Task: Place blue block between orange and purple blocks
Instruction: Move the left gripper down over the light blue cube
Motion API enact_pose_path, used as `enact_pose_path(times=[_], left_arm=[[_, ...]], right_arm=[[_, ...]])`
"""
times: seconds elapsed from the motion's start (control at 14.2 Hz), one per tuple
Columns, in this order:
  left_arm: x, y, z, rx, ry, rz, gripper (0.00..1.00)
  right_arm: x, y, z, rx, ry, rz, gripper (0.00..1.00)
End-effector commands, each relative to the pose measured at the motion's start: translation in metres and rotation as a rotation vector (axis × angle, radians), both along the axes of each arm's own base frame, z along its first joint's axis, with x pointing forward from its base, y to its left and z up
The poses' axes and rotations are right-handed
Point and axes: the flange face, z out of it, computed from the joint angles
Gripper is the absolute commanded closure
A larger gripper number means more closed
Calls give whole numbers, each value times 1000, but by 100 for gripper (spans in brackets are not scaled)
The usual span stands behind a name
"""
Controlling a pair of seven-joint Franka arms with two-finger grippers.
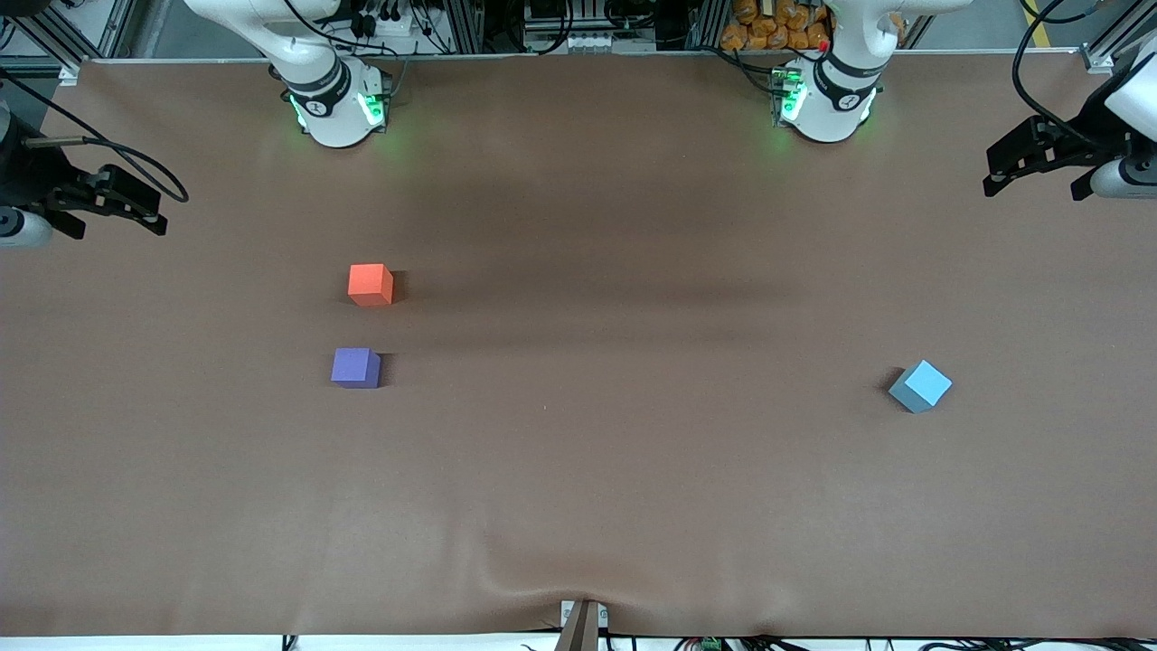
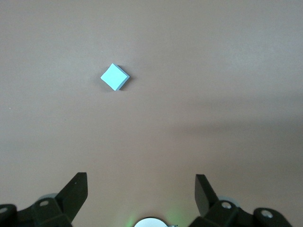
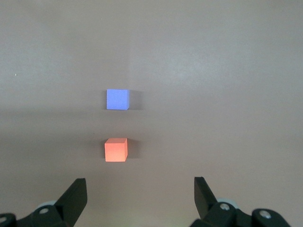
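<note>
The blue block (image 1: 920,386) lies turned at an angle on the brown table toward the left arm's end; it also shows in the left wrist view (image 2: 115,77). The orange block (image 1: 371,284) and the purple block (image 1: 355,368) sit toward the right arm's end with a small gap between them, the purple one nearer the front camera. Both show in the right wrist view, orange (image 3: 116,149) and purple (image 3: 117,99). My left gripper (image 1: 1035,181) (image 2: 141,187) is open and empty, up over its end of the table. My right gripper (image 1: 113,217) (image 3: 140,189) is open and empty, up over its end.
The brown cloth (image 1: 578,470) covers the whole table and has a wrinkle at its front edge (image 1: 542,583). The two arm bases (image 1: 339,108) (image 1: 827,104) stand along the back edge, with cables and clutter past them.
</note>
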Motion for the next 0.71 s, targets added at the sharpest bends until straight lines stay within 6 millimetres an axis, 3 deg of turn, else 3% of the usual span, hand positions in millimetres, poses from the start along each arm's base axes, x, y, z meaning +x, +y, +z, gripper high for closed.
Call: enact_pose_path(times=[0.0,0.14,0.35,0.64], left_arm=[[-1,2,4,-5,6,-15,0],[-1,3,4,-5,7,-12,0],[10,4,-13,0,39,-6,0],[48,11,-75,67,117,-1,0]], right_arm=[[-9,-2,5,9,-11,7,0],[-8,-3,4,9,-9,5,0],[-9,-3,5,9,-11,5,0],[-9,-3,5,9,-11,5,0]])
